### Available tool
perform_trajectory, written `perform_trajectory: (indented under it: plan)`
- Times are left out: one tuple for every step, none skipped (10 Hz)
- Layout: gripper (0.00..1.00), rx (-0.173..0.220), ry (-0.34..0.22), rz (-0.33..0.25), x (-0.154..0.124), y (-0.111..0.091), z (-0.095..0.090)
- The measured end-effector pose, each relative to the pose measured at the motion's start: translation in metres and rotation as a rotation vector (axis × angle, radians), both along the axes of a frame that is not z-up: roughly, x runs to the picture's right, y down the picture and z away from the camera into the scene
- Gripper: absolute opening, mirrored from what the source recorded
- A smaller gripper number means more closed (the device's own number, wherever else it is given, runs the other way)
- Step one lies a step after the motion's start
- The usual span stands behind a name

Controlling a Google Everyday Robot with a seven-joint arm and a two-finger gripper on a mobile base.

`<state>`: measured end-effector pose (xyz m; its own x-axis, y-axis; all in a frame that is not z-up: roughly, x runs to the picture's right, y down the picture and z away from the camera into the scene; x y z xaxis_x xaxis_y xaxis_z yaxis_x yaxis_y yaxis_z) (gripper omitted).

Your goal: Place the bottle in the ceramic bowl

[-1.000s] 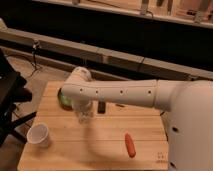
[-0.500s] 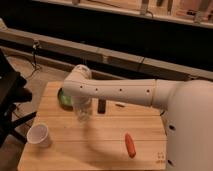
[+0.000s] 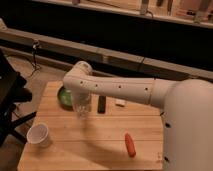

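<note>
Dim room behind, long dark ledges across the back; wooden desk [image 3: 100, 145] below my white arm [image 3: 125, 91]; only one view. My gripper [image 3: 81, 106] hangs under the wrist, just right of the ceramic bowl [image 3: 64, 96], over the desk's back-left part; cannot tell its state. Pale bottle [image 3: 82, 108] shows at the gripper, upright, beside the bowl, not in it; bowl partly hidden by my arm. White paper cup [image 3: 39, 135] front left; orange carrot-like thing [image 3: 130, 144] front right; dark bar [image 3: 102, 104] and small white block [image 3: 120, 103] mid-desk, near each other.
</note>
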<state>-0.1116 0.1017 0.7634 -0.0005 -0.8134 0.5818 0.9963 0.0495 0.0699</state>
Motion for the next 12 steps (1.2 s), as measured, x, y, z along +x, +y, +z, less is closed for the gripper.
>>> perform_trajectory:
  plan:
    - [0.06,0.000,-0.010,-0.003,-0.004,-0.002,0.002]
    - [0.06,0.000,-0.021,-0.006,-0.008,-0.004,0.004]
    - [0.06,-0.001,-0.032,-0.009,-0.013,-0.006,0.005]
    - [0.06,0.000,-0.037,-0.010,-0.015,-0.008,0.006]
    - [0.06,0.001,-0.044,-0.010,-0.016,-0.011,0.006]
    - [0.06,0.003,-0.051,-0.010,-0.016,-0.014,0.007]
    - [0.06,0.004,-0.056,-0.011,-0.017,-0.016,0.008]
    - [0.06,0.003,-0.061,-0.010,-0.018,-0.016,0.011]
    - [0.06,0.004,-0.068,-0.012,-0.022,-0.017,0.012]
    - [0.06,0.004,-0.076,-0.015,-0.026,-0.020,0.013]
    - [0.06,0.005,-0.082,-0.015,-0.027,-0.023,0.014]
    - [0.06,0.004,-0.085,-0.013,-0.025,-0.025,0.015]
